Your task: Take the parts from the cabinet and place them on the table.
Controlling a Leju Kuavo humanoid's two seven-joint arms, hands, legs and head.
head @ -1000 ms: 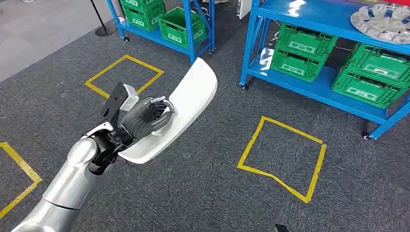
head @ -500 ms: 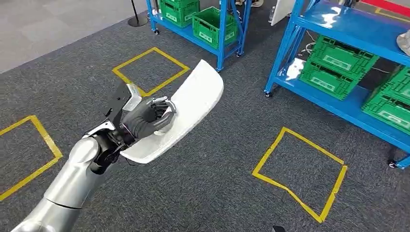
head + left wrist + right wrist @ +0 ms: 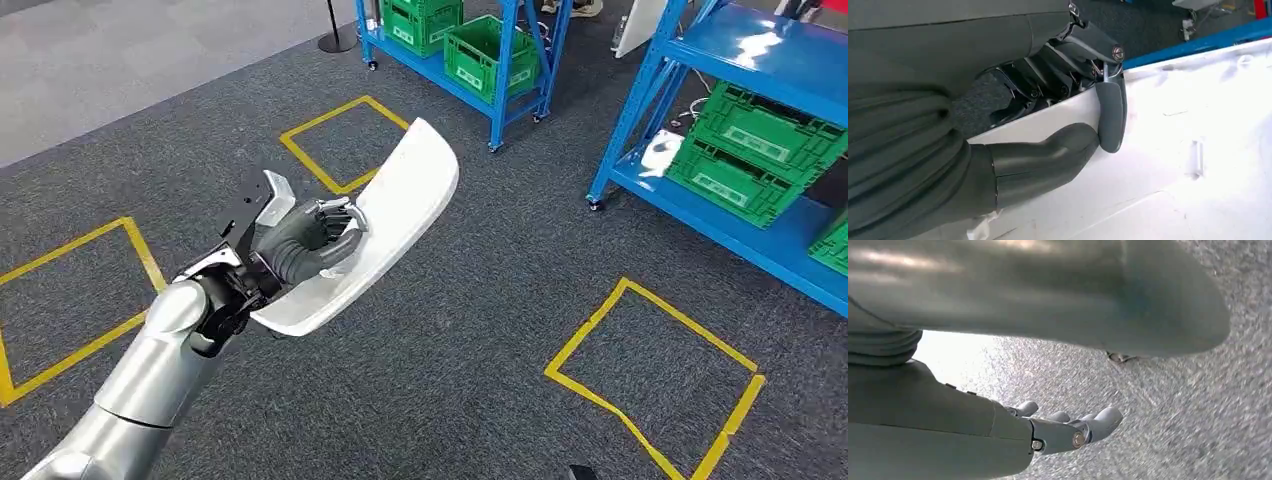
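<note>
My left hand (image 3: 305,243) grips a long white curved plastic part (image 3: 385,225) by its edge, holding it up over the grey carpet at centre left of the head view. In the left wrist view the thumb (image 3: 1110,116) lies on the part's white face (image 3: 1198,150) and the dark fingers (image 3: 1068,60) wrap behind its rim. My right hand (image 3: 1063,432) hangs over the carpet with its fingers straight and apart, holding nothing.
Blue wheeled racks with green crates stand at top centre (image 3: 470,50) and top right (image 3: 760,150). Yellow tape squares mark the carpet at upper centre (image 3: 340,140), at left (image 3: 70,300) and at lower right (image 3: 660,380). A black post base (image 3: 337,42) stands at the top.
The camera has turned: racks and tape squares slide to the right in the picture. The left hand keeps its hold on the white part, in nearly the same place in view.
</note>
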